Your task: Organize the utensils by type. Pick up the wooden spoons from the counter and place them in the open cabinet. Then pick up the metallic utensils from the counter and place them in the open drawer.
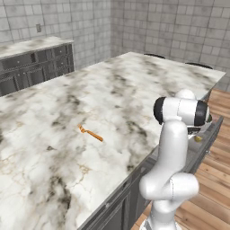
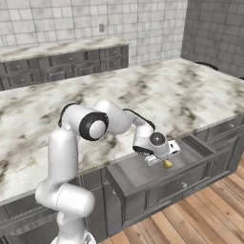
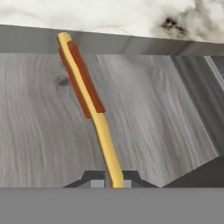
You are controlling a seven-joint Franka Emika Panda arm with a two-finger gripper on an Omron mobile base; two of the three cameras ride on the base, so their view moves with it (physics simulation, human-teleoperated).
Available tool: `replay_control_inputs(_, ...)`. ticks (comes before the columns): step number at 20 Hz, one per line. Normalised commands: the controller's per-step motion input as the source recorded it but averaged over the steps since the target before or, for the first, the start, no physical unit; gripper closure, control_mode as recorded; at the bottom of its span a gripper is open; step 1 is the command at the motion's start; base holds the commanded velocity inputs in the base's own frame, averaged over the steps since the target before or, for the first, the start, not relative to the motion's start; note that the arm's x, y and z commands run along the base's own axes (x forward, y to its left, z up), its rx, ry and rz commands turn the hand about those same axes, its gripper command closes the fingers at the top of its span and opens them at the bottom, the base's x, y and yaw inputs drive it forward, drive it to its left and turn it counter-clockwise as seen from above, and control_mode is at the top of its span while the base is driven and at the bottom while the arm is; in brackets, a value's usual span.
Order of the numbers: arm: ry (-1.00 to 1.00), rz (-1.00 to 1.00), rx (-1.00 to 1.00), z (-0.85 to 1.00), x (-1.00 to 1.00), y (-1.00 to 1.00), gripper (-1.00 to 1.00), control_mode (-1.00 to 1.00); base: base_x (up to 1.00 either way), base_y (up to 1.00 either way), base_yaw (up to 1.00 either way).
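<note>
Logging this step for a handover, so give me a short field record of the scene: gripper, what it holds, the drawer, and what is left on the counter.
gripper: shut on the yellow utensil, over the open drawer
yellow utensil: yellow handle with red-brown sides, pointing away from the gripper above the drawer floor
open drawer: pulled out, grey wood-grain floor
counter: orange utensil lies on the marbled top

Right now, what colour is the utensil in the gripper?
Yellow with a red-brown strip along its upper part; the utensil shows best in the hand view, over the open drawer.

base views: flank arm, share counter (image 1: 112,99) | hand view: close over drawer (image 3: 43,131)
</note>
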Motion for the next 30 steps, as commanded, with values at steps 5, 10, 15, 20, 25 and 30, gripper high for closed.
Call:
replay_control_inputs(5, 0.01, 0.0, 0.0, -0.31, 0.35, 0.0, 1.0, -1.0, 0.0, 0.0, 0.0)
replay_control_inputs(10, 0.03, 0.0, 0.01, -0.22, 0.52, -0.07, 1.0, -1.0, 0.0, 0.0, 0.0)
replay_control_inputs(15, 0.03, 0.0, 0.08, -0.18, 0.49, -0.4, 1.0, -1.0, 0.0, 0.0, 0.0)
replay_control_inputs(20, 0.0, 0.0, 0.09, -0.11, 0.58, -0.47, 1.0, -1.0, 0.0, 0.0, 0.0)
replay_control_inputs(25, 0.01, 0.0, 0.01, -0.28, 0.51, -0.33, 1.0, -1.0, 0.0, 0.0, 0.0)
replay_control_inputs(30, 0.04, 0.0, 0.0, -0.62, 0.25, -0.17, 1.0, -1.0, 0.0, 0.0, 0.0)
